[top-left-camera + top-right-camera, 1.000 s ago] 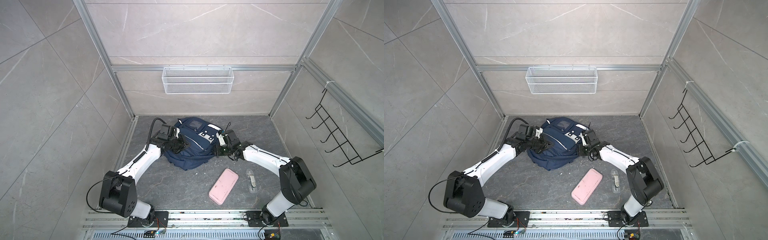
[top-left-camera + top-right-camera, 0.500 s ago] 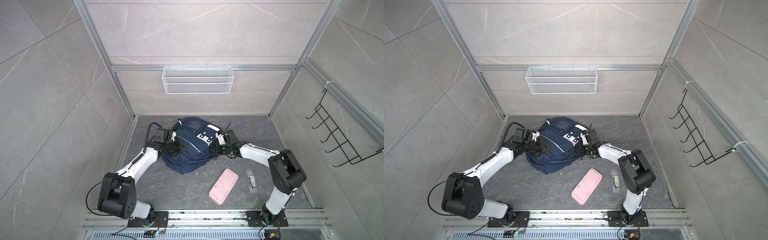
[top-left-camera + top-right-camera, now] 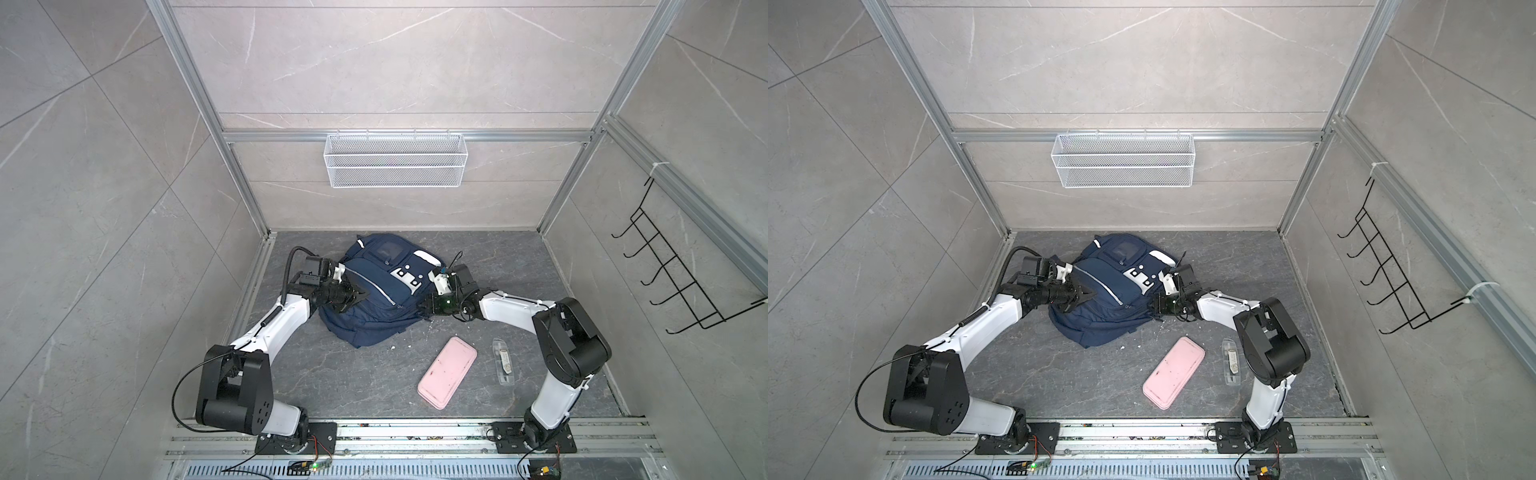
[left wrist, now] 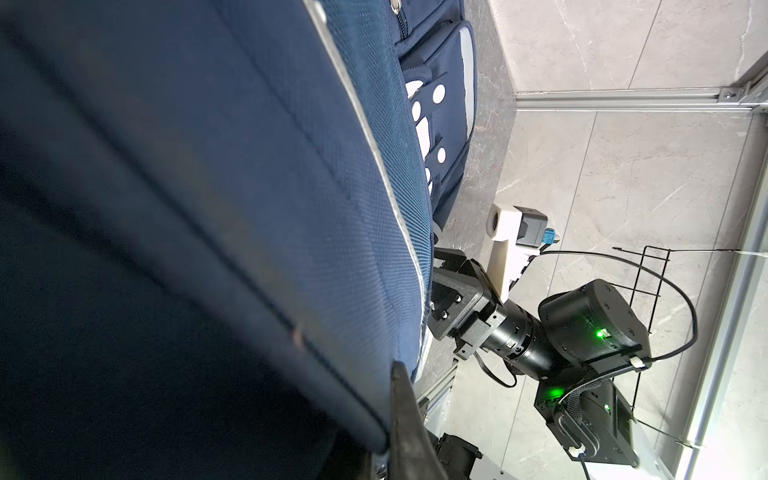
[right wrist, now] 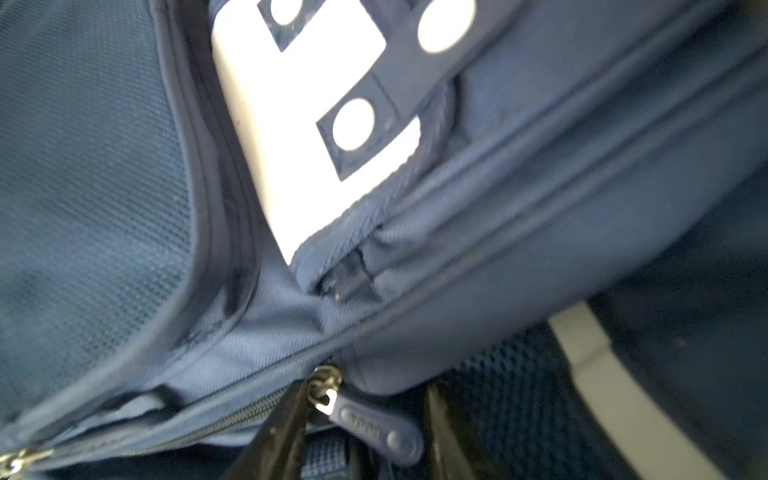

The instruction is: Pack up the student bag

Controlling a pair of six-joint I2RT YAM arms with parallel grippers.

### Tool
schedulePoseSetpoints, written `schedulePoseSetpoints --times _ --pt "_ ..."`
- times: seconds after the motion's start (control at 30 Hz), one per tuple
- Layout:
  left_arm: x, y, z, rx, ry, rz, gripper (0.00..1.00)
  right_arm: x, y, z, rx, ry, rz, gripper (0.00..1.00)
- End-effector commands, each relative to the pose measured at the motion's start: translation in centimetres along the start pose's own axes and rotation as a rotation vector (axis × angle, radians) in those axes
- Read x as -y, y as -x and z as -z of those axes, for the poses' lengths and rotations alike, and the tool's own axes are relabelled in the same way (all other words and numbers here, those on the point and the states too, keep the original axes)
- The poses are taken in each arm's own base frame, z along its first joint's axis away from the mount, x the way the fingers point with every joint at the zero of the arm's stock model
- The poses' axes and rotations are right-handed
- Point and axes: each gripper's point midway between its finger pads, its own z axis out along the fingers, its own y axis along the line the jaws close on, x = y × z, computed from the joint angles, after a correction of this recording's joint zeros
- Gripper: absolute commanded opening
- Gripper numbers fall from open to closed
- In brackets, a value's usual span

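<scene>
Backpack (image 3: 376, 291) lies flat at far centre of the floor (image 3: 332, 378). Left gripper (image 3: 358, 297) closed, pressed against its left side. Right gripper (image 5: 365, 395) at its right side, jaws apart, straddling a zipper pull (image 5: 378, 432).

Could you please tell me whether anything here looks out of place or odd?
White specks, like crumbs, litter the floor between the bag and the pink case. The bag lies slumped and turned askew to the walls. Nothing looks damaged.
</scene>
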Motion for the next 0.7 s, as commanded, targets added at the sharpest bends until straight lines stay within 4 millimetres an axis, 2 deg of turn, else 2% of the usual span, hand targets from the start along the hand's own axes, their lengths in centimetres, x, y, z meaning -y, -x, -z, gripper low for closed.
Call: schedulePoseSetpoints --times 0.0,0.43,0.67 --pt "3.2 1.9 0.9 0.056 -0.106 -0.095 0.0 -0.1 -1.7 0.8 -0.042 0.013 -0.014 0.44" --pt "2.9 2.1 0.6 0.053 -0.094 -0.082 0.0 -0.5 -1.5 1.3 -0.03 0.02 -0.01 0.2" --pt "2.6 2.2 0.4 0.057 -0.088 -0.074 0.0 -1.6 -1.5 2.8 -0.008 0.053 -0.013 0.17"
